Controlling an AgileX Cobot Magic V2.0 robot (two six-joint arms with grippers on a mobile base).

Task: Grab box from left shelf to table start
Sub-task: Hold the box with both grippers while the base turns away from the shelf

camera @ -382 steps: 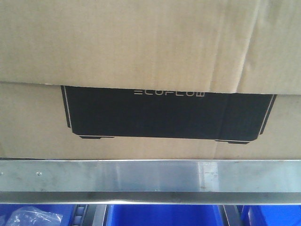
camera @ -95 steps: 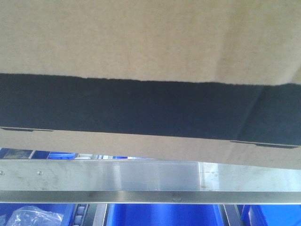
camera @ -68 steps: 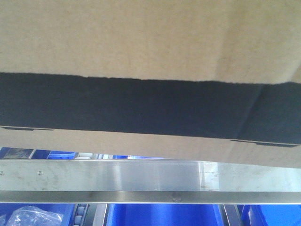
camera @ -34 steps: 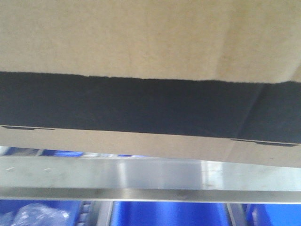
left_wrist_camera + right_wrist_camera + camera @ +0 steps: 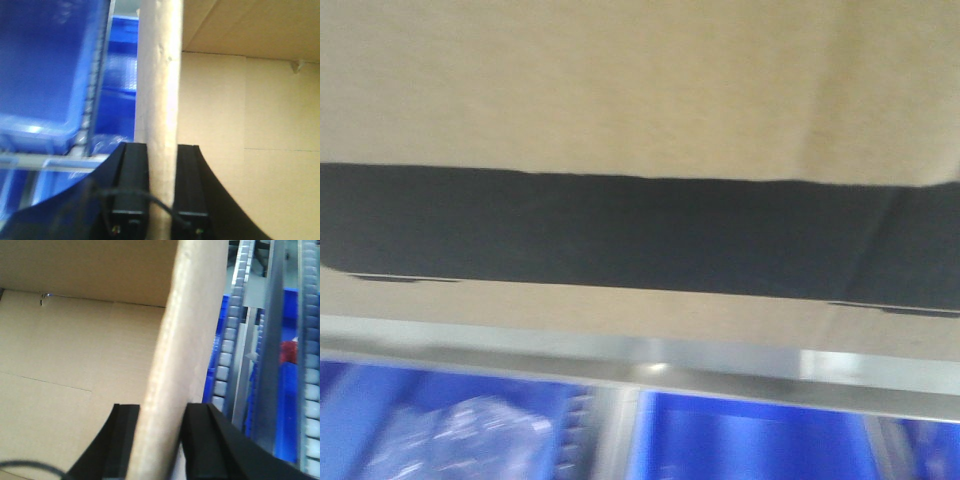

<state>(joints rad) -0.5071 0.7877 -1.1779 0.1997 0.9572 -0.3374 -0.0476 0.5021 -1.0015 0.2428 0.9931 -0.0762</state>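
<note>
Cardboard box (image 5: 620, 90): brown corrugated, filling the upper part of the front view. Its black printed panel (image 5: 620, 235) runs off both sides of the frame. It hangs just over the front rail of the left shelf (image 5: 740, 368), and the blur hides whether any gap remains.
Left gripper (image 5: 161, 167): jaws pinching an upright wall of the box, with the box's inside on one side and blue bins (image 5: 750, 440) on the other.
Right gripper (image 5: 157, 432): jaws pinching the opposite wall the same way, with the racking's roller tracks (image 5: 231, 335) just beside it.
Change over 5.6 s: the box then sat behind the rail with the panel's full width and part of its lettering in view. Now the panel is far wider and the lettering is gone behind the upper cardboard. The box has come up and toward the camera.
Change over 0.5 s: the rail was sharp and level. It is now smeared and slants down to the right. The strip of blue between the box's underside and the rail has closed. The bins and the clear plastic bag (image 5: 470, 435) are blurred too.
Meaning: I judge the lift off the shelf done and the whole rig starting to pull away or turn.
Tabletop: in none of the 3 views, so the carry is still ahead.
Risk: only 2 thin walls are gripped, so the box may sway or clip the rail.
</note>
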